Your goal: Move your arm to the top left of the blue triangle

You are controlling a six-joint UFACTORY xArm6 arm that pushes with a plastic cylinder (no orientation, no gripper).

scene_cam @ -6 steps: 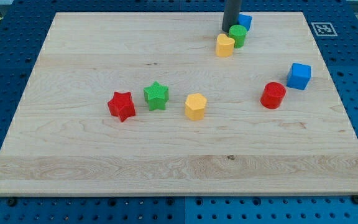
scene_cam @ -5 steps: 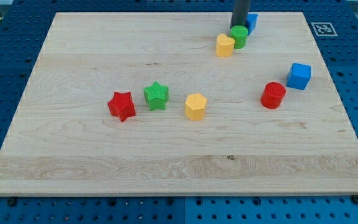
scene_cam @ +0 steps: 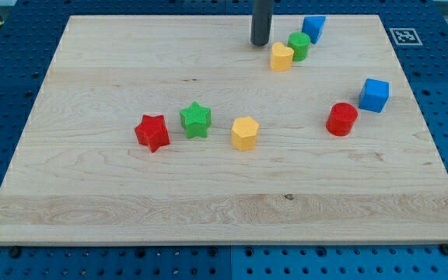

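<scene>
Blue triangle (scene_cam: 313,27): green cylinder (scene_cam: 299,45) adjacent; tip (scene_cam: 260,43) left.

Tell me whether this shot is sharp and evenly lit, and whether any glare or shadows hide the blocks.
Camera view: sharp across the wooden board, evenly lit, no glare; shadows are faint, soft patches under each block, hiding nothing. My tip is crisp, left of the yellow block and well left of the blue triangle.

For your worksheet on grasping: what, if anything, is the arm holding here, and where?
Nothing is held. My tip stands free on the board, left of the yellow block, touching no block.
</scene>
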